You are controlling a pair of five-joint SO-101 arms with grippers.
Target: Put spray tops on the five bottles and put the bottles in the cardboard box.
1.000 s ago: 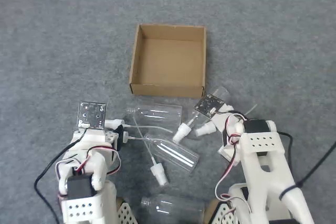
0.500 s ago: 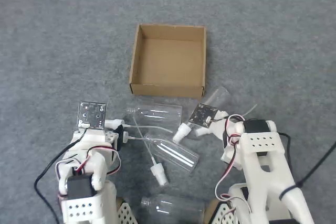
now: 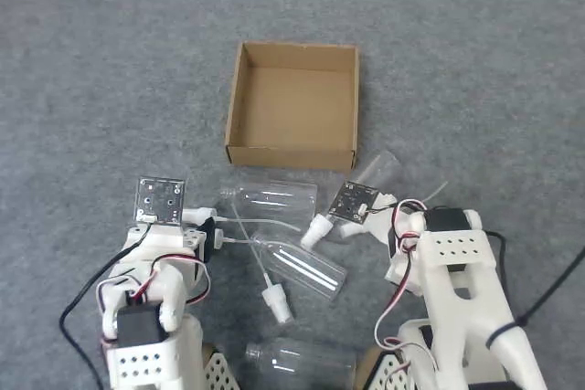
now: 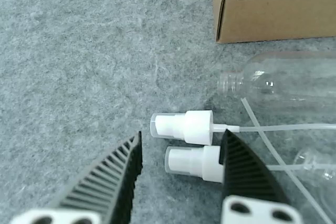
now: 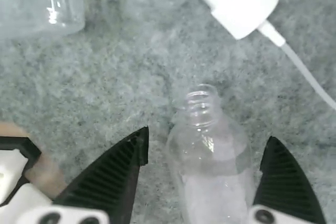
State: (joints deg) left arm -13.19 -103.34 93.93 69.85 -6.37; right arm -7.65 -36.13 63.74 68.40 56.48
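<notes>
High view: the cardboard box (image 3: pixel 236 107) stands open with nothing in it. Clear bottles lie on their sides on the grey carpet (image 3: pixel 110 70) in front of it: one just beside the box wall (image 3: pixel 270 198), one slanted below that (image 3: pixel 302 265), and one between the arm bases (image 3: pixel 297 360). None wears a top and all look empty, and a loose spray top (image 3: pixel 277 302) lies among them. Left wrist view: the left gripper (image 4: pixel 182 135) hangs with its jaws apart over two white tops lying side by side, the upper top (image 4: pixel 184 127) and the lower top (image 4: pixel 193 162). Their thin tubes run off toward an uncapped bottle (image 4: pixel 283 80) near the box corner. Right wrist view: the right gripper (image 5: pixel 208 135) has its jaws wide apart on either side of an open-necked bottle (image 5: pixel 210 156) without touching it, and a white sprayer (image 5: pixel 233 3) lies near, beyond the neck. I judge the step in hand to be gripping this bottle. The jaws should close squarely on the body below the shoulder, and gently, since thin plastic may dent or slip. That leaves the neck free for a tube to be threaded in.
</notes>
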